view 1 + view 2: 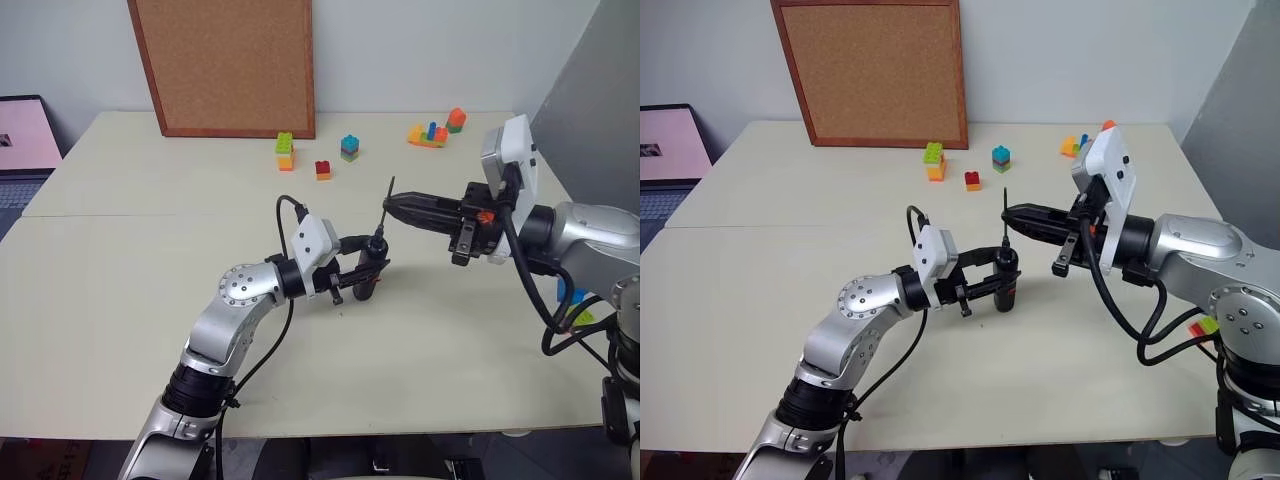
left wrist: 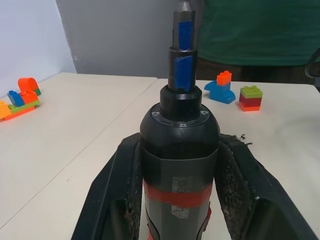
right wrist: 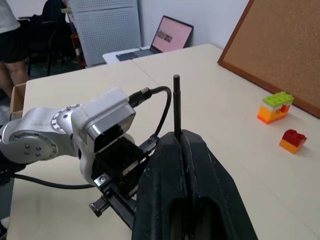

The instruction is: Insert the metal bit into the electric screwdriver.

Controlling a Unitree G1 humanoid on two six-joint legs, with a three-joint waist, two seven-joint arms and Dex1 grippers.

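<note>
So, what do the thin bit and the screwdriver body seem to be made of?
The metal bit: probably steel, a dark, thin, straight rod with a dull finish. The electric screwdriver: looks like black plastic, smooth and slightly glossy with soft reflections, though coated metal is possible; its red band looks like tape.

Bright, even indoor light falls from above; the pale cream tabletop (image 1: 120, 290) carries only soft, faint shadows and no glare, while the dark green cloth backdrop (image 2: 260, 30) looks slightly soft behind close, sharp foreground

I am seeing toy bricks (image 1: 323, 169) lying beyond the grippers, a corkboard (image 1: 226, 65) leaning behind them.
</note>
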